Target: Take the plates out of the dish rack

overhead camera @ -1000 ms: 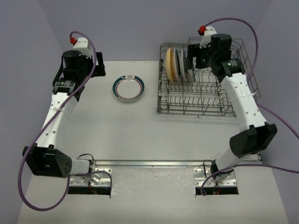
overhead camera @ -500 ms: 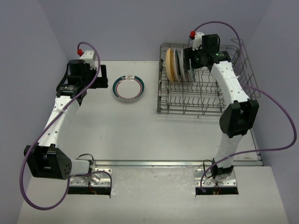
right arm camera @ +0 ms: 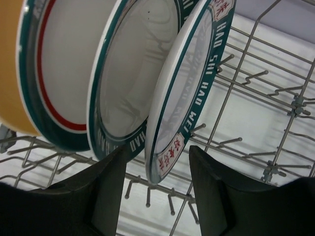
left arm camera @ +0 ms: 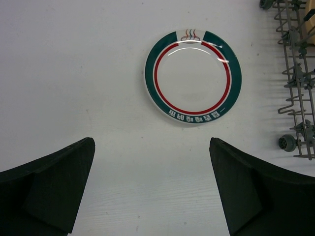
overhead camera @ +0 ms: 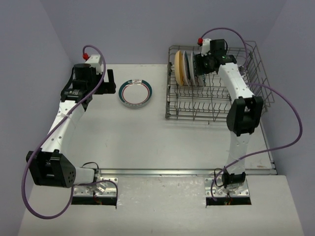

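One risk: a skewed pinch tips the lettered plate (right arm camera: 189,83) onto its neighbours, or its rim snags the tines.
Plates (overhead camera: 186,68): on edge in the dish rack's (overhead camera: 197,118) far-left corner, faces toward its ends.
Right gripper (right arm camera: 157,152): fingers parted, straddling the lettered plate's rim, not touching.
Left gripper (left arm camera: 151,147): spread wide, empty, left of the dish rack.

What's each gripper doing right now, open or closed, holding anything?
Left gripper: open, holding nothing.
Right gripper: open, straddling the rim of a plate, not clamped on it yet.
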You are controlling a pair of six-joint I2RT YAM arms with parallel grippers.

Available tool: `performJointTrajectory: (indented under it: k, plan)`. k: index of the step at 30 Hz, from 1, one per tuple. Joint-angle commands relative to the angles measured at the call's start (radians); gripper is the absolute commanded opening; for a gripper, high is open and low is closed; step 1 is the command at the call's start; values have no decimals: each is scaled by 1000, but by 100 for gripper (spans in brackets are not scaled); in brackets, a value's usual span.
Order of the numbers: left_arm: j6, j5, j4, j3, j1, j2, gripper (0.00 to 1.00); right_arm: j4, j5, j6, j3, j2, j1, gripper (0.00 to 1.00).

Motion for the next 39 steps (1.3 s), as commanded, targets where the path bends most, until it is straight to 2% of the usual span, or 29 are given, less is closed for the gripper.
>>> performJointTrajectory:
  k: [1,6,9,10,12,15,16,20,28,31,33,35,37,38,39]
  plan:
    - [-7,2,36,-6,0,6,100,68,38,-34,76,50,-3,53]
    - [-4,-3,26,-3,0,5,100,64,30,17,74,85,-3,49]
    - [-11,5,21,1,0,0,100,47,-9,58,46,61,-3,35]
    - [-14,6,22,2,0,-3,100,45,-19,80,44,51,-3,35]
    - [-32,9,14,6,0,-12,100,41,-41,102,43,23,-5,20]
    - [-52,15,-2,22,0,-17,100,23,-101,126,60,-37,-15,5]
    - [-55,18,-10,28,0,-19,100,19,-133,131,64,-55,-21,3]
    - [-64,44,-37,51,0,-30,100,16,-234,120,60,-162,-44,0]
    - [-98,140,-52,90,2,-77,100,16,-444,-7,12,-371,-83,0]
    - [-123,267,-44,102,6,-110,100,26,-501,-93,-36,-486,-65,0]
    - [-148,419,-41,103,36,-124,99,44,-466,-276,-128,-581,17,0]
    - [-177,641,-24,90,85,-135,97,125,-373,-436,-310,-724,92,0]
    - [-219,758,-7,76,122,-150,95,243,-297,-657,-481,-844,197,0]
    - [-223,809,-9,71,129,-156,94,307,-248,-728,-599,-910,234,0]
    - [-223,866,-13,66,131,-164,93,387,-177,-897,-765,-989,322,0]
